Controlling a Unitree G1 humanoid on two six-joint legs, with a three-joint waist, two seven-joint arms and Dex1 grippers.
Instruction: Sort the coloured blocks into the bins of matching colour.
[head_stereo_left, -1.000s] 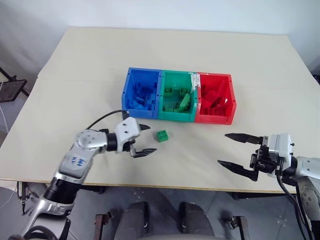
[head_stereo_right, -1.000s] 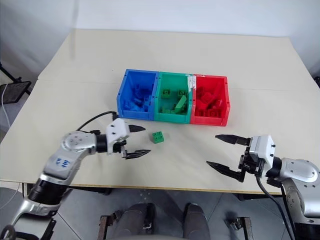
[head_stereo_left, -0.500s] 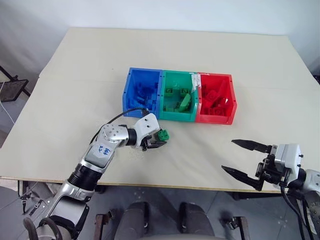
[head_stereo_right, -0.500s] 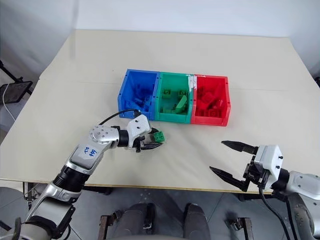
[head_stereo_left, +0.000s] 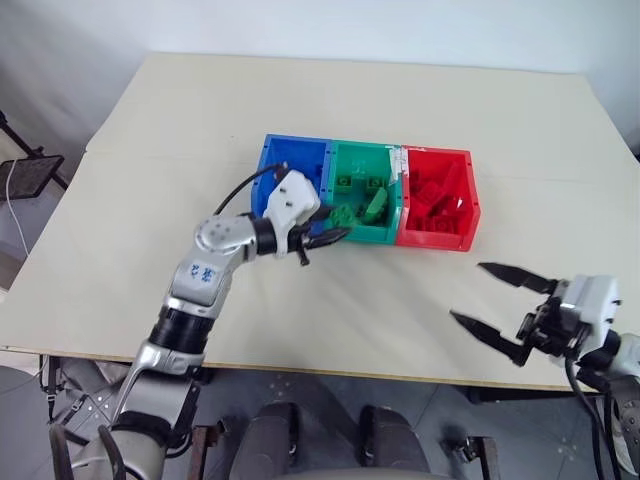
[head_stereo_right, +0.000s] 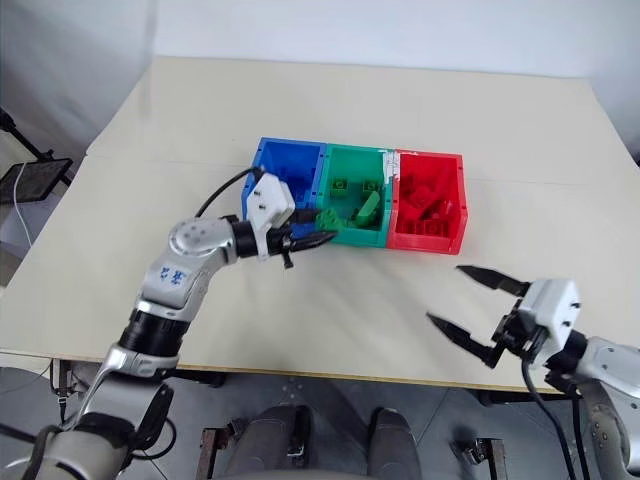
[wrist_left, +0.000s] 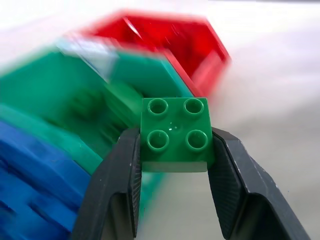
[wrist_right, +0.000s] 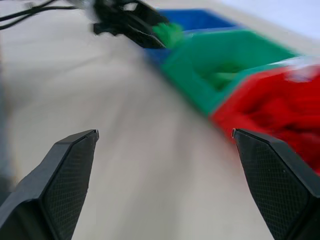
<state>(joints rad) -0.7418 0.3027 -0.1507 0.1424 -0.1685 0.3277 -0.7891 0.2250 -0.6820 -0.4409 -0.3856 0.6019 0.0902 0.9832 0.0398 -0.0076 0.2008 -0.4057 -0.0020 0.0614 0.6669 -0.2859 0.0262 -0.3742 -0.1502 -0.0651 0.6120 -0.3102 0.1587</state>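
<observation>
A small green studded block (wrist_left: 175, 131) is pinched between the two black fingers of my left gripper (head_stereo_left: 328, 230), which is shut on it. The block (head_stereo_left: 341, 214) hangs at the front left corner of the green bin (head_stereo_left: 365, 147), close to the blue bin (head_stereo_left: 297, 140). The red bin (head_stereo_left: 437, 152) is joined on the right of the green one. Each bin holds several bricks of its own colour. My right gripper (head_stereo_left: 468, 291) stands open and holds nothing, near the table's front edge, to the right of the bins and nearer to me.
The beige table (head_stereo_left: 200, 120) runs wide behind and to the left of the bins. A cable (head_stereo_left: 240, 190) loops from the left wrist over the table. A dark stand (head_stereo_left: 25, 170) sits off the table's left side.
My left gripper has gone from open beside the green block to shut on it. It has lifted the block from the table toward the front of the green bin. The right gripper remains open.
</observation>
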